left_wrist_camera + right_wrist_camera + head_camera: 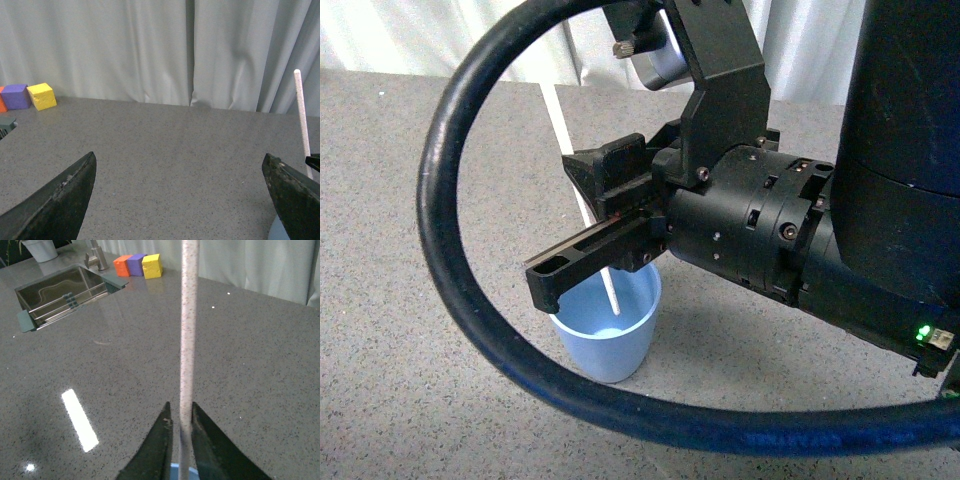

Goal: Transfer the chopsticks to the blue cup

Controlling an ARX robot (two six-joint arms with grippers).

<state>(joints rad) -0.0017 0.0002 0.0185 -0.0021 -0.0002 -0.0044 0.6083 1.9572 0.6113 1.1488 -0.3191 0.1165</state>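
My right fingers are slightly open around the chopstick. It is near-upright, top leaning toward 11 o'clock, tip inside the blue cup on the worktop. Left fingers spread, empty.

chopsticks: pale beige with fine dark speckle. blue cup: plain light blue, no pattern. right gripper and left gripper: black, same as the cable. counter: grey, fine speckle. far left: orange cube, purple cube, yellow cube. curtain: pale grey-white. green LED lit on the arm.
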